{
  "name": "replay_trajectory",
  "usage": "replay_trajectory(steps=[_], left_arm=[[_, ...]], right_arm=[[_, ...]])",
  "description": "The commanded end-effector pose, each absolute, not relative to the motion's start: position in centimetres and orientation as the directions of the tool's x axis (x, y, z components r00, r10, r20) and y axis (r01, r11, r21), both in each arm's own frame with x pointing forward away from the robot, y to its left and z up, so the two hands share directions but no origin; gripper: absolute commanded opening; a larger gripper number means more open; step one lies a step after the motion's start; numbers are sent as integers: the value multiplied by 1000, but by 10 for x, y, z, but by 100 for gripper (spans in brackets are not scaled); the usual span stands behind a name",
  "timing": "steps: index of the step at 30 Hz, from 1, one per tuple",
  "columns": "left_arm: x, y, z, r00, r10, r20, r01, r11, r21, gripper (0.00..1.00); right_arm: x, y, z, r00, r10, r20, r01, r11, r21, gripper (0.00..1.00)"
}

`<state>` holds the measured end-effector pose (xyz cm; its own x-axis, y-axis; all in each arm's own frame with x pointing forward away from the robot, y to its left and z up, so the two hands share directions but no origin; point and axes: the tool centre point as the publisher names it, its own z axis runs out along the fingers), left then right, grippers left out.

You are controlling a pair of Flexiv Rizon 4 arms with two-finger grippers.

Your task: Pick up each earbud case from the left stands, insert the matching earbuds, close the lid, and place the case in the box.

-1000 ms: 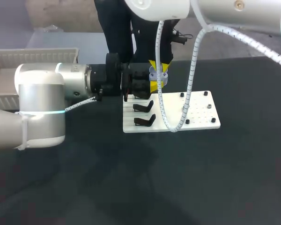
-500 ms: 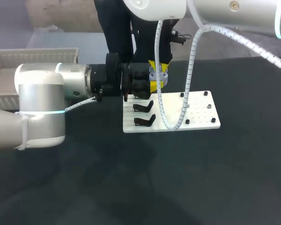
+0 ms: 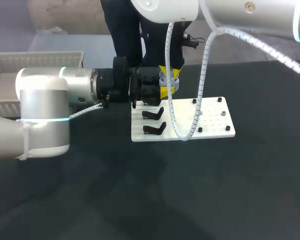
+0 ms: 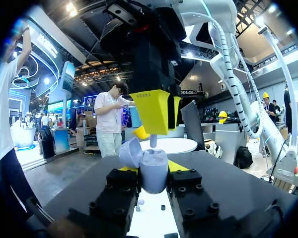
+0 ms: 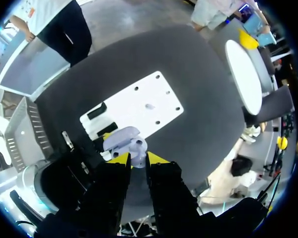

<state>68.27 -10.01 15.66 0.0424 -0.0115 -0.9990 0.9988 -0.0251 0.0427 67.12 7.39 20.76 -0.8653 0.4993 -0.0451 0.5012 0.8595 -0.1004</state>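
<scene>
Left tool (image 4: 150,168) grips the open case (image 4: 155,177). Right tool (image 5: 138,157) pinches an earbud (image 4: 153,141) above it. Lid closing and boxing appear outstanding.

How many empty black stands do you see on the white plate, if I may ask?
2: one stand mid-left on the white plate, the other nearer its front edge. A third may be hidden beneath the left gripper.

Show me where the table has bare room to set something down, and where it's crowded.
Free: the dark table in front of the white plate, and to the plate's right. Crowded: above the black stands, where the left gripper holds the lilac case and the right gripper holds an earbud over it.
</scene>
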Motion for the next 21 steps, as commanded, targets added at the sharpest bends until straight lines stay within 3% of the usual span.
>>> replay_trajectory(steps=[1, 21], left_arm=[[682, -100, 156, 46, -16, -999, 999, -21, 47, 0], [682, -100, 156, 46, -16, -999, 999, -21, 47, 0]], right_arm=[[671, 74, 206, -863, 503, -46, 505, 857, -104, 0], [674, 72, 204, -862, 504, -46, 506, 856, -105, 0]])
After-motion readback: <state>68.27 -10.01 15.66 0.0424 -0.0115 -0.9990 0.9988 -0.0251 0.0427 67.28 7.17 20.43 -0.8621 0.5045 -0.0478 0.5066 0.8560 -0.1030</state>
